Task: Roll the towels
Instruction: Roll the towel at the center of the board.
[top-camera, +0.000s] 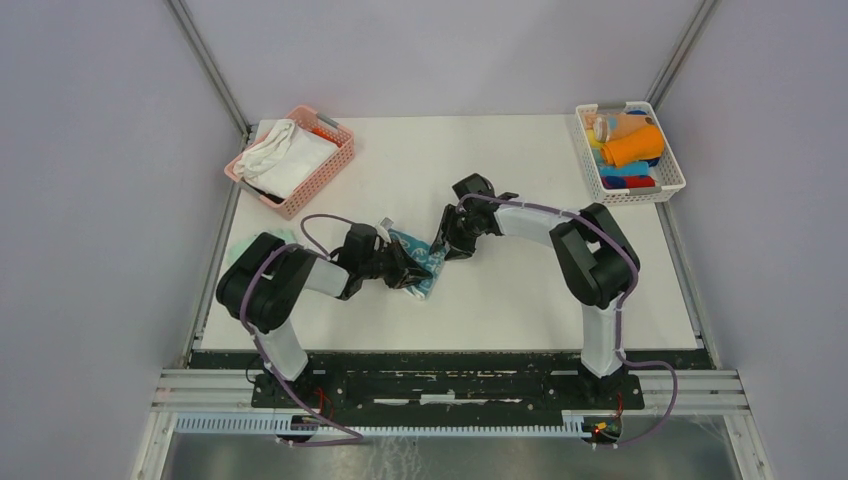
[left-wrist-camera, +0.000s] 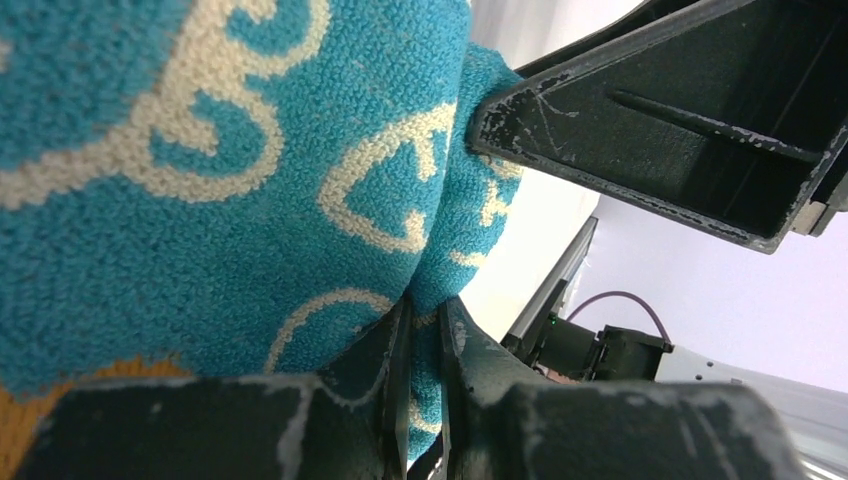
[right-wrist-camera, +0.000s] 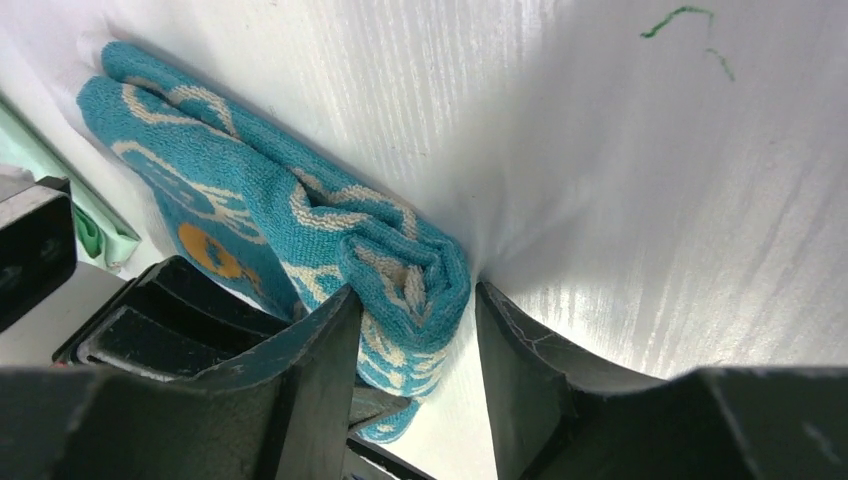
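1. Teal towel (top-camera: 428, 262) lies mid-table (top-camera: 520, 295), partly rolled, between the two grippers
2. Left gripper (left-wrist-camera: 425, 330): jaws narrow, pinching a fold of the teal towel; the cloth fills the gap
3. Right gripper (right-wrist-camera: 418, 295): jaws apart, straddling the rolled end; one finger (right-wrist-camera: 320, 370) touches the roll, the other stands just clear
4. Mint towel (right-wrist-camera: 92, 215) lies flat at the table's left edge, near the left arm
5. Orange roll (top-camera: 632, 147) sits in the white basket (top-camera: 672, 178) at the far right corner

Nubby terry towel (right-wrist-camera: 300, 230), matt black plastic fingers (left-wrist-camera: 650, 130) (edges scuffed pale), smooth white table (right-wrist-camera: 650, 150)
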